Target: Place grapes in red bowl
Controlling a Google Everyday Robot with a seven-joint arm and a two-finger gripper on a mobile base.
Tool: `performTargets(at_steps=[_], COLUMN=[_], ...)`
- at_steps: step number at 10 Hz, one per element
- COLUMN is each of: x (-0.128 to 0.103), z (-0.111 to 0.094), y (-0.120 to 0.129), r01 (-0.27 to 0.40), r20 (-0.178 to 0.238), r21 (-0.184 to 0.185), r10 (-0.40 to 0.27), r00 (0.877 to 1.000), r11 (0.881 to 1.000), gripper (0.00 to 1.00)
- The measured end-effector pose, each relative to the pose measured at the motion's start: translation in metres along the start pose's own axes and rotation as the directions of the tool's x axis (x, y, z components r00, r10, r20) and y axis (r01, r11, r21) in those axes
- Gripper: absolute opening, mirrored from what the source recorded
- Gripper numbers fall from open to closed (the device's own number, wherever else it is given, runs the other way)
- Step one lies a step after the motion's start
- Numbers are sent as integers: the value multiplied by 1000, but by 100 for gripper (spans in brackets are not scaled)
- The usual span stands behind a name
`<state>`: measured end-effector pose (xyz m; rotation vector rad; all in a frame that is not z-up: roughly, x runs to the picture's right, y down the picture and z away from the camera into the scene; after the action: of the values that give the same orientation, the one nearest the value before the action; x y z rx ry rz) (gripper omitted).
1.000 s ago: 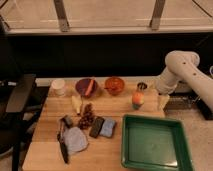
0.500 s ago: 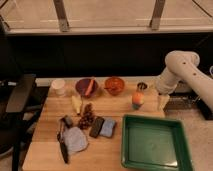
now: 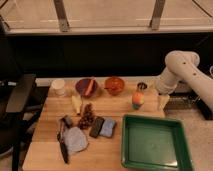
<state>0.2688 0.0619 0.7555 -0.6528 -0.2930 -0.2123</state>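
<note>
The grapes (image 3: pixel 87 116), a dark reddish-brown bunch, lie on the wooden table (image 3: pixel 45 155) left of centre. The red bowl (image 3: pixel 114 85), bright orange-red, stands at the table's back, beyond and to the right of the grapes. My gripper (image 3: pixel 162 102) hangs at the end of the white arm (image 3: pixel 181 67) over the table's right edge. It is far to the right of the grapes and lower right of the bowl, and holds nothing that I can see.
A maroon bowl (image 3: pixel 86 86) with an orange stick and a white cup (image 3: pixel 58 86) stand left of the red bowl. An orange fruit-like object (image 3: pixel 137 99) and a small can (image 3: pixel 141 86) sit near the gripper. A dark flat block (image 3: pixel 96 126), a blue piece (image 3: pixel 107 127), a grey cloth (image 3: pixel 76 140), a knife (image 3: pixel 62 145) and a green tray (image 3: pixel 152 161) fill the front.
</note>
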Motion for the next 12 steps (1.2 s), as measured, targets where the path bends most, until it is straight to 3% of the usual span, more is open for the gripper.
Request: performTargets(at_steps=[2, 4, 5, 7, 8, 9, 10, 11, 12], x=[-1, -17, -32, -82, -105, -131, -164, -178, -187], z=[-1, -5, -6, -4, -4, -4, -5, -6, -7], y=[-3, -11, -16, -29, -34, -35, -34, -32, -30], r01=[22, 146, 224, 408, 487, 576, 674, 714, 739], r20=[-10, -23, -26, -20, -13, -4, -1, -3, -5], r21=[-1, -12, -19, -21, -14, -2, 27, 40, 49], r10=[-22, -146, -224, -408, -487, -576, -674, -714, -740], r00=[1000, 989, 974, 913, 873, 818, 739, 700, 672], r11=[1000, 989, 975, 913, 873, 818, 738, 699, 671], gripper=[72, 72, 72, 72, 72, 72, 72, 72, 72])
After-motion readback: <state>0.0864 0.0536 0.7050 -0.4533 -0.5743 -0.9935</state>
